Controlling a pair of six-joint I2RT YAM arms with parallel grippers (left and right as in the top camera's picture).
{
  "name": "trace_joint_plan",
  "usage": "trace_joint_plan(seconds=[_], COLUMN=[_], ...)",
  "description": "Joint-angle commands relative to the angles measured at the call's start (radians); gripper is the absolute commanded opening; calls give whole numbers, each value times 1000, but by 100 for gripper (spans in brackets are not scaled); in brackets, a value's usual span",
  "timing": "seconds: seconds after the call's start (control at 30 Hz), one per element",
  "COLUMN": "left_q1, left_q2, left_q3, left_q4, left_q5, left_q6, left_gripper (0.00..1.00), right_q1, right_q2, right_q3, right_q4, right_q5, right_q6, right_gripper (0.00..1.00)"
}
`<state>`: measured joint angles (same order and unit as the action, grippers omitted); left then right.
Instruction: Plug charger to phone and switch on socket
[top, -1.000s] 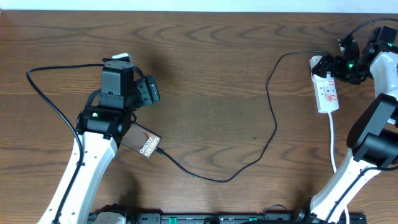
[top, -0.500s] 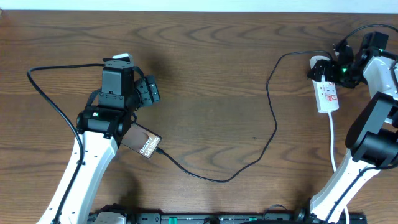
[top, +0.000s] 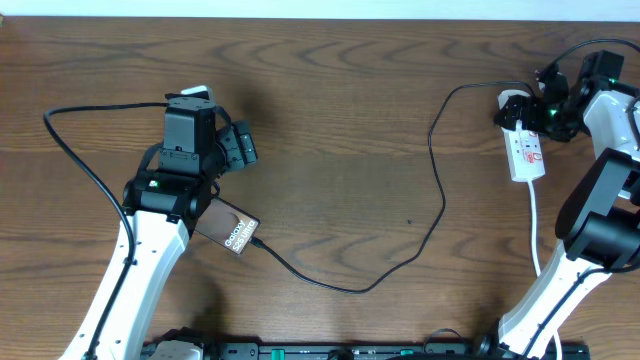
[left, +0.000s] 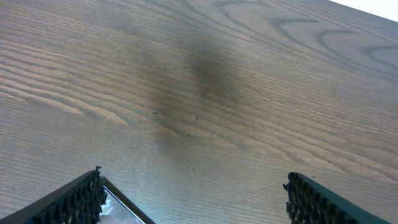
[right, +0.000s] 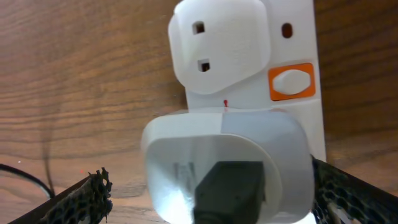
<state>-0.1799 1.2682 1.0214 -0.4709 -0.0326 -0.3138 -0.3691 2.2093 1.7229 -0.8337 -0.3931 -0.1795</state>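
Lying on the table (top: 330, 100): one phone (top: 232, 228), one charger (top: 442, 205), one socket (top: 527, 150); left hand (left: 194, 179), right hand (right: 208, 174) both wide.

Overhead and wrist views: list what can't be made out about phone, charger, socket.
Overhead: the phone is partly hidden under the left arm.
Overhead: the charger tip is too small to tell if seated.
Right wrist: the switch on the socket gives no on or off reading; the white plug covers the socket's near part.
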Motion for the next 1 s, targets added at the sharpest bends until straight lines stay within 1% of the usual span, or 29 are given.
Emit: trace_joint_plan(seconds=[0.0,0.4,0.73,0.97], left_q1=[-3,-3,-3,-3], left_q2=[6,6,6,6], left_q3=[15,15,15,15], left_q4=[-3,-3,-3,-3], left_q5=[-17,-17,-17,-17], left_q6=[2,2,2,2], left_gripper=[90,90,90,90], right_q1=[31,31,31,31], right_q2=[16,16,16,16], right_q3=[-34,-50,-148,-167], right_q4=[-42,-64,-23,-30], right_q5=[-139,-160,-167,-179], right_q6=[37,37,52,53], right_gripper=[99,99,99,99])
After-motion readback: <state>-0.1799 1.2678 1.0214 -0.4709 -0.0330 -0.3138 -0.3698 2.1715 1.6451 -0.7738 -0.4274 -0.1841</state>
